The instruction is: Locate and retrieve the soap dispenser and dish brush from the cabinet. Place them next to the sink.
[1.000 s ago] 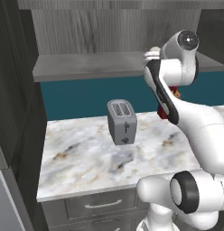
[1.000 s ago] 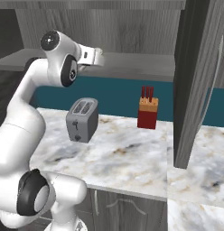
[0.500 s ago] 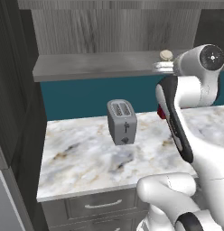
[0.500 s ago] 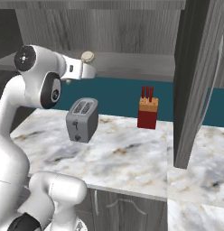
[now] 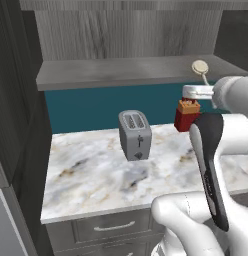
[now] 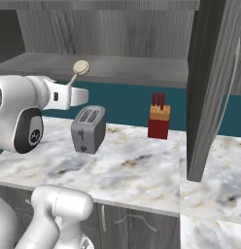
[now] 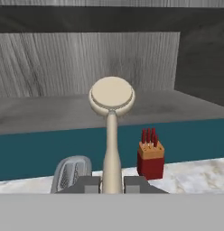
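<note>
Two-finger gripper [image 7: 112,184] pinching thin handle of pale tan wooden dish brush [image 7: 112,97]; brush held upright above marble counter [image 5: 96,175], round head level with grey wood-grain cabinet shelf [image 5: 126,72]. Judgement: light, stiff, smooth wood; low handle grip may let it swing. Count: one brush, one silver toaster [image 5: 134,134], one red knife block [image 5: 187,116] farther right.

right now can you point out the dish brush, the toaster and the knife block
dish brush [image 7: 112,94]: hand view, on its round head.
toaster [image 5: 135,135]: left base view, on its front face.
knife block [image 6: 158,125]: right base view, on its red body.
</note>
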Available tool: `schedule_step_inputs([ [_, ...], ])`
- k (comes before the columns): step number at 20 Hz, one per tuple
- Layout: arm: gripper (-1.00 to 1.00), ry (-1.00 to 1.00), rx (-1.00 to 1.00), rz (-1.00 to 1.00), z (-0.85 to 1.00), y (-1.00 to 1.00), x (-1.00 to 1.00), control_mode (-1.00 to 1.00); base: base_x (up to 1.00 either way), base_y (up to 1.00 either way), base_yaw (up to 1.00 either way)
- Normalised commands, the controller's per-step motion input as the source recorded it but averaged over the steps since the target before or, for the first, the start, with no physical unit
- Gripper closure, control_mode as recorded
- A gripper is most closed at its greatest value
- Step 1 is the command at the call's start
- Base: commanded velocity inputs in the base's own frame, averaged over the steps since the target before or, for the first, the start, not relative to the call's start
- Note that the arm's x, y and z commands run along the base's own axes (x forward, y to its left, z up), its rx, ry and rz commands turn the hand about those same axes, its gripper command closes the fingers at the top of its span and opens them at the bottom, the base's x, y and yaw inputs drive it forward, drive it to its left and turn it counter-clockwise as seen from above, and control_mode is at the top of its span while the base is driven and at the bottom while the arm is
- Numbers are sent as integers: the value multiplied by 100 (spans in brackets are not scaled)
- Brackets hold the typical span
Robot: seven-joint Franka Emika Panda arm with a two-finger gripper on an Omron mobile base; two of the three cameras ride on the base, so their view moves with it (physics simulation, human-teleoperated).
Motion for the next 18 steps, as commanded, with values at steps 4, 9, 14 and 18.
schedule_step_inputs([
  [4, 100, -3, 3, 0, 53, 1, -85, -100, 0, 0, 0],
  [9, 100, 5, 1, 0, 59, 9, -73, -100, 0, 0, 0],
  [14, 100, 15, 0, 3, 14, 3, -43, -100, 0, 0, 0],
  [18, 100, 15, 0, 2, -9, 0, -53, -100, 0, 0, 0],
])
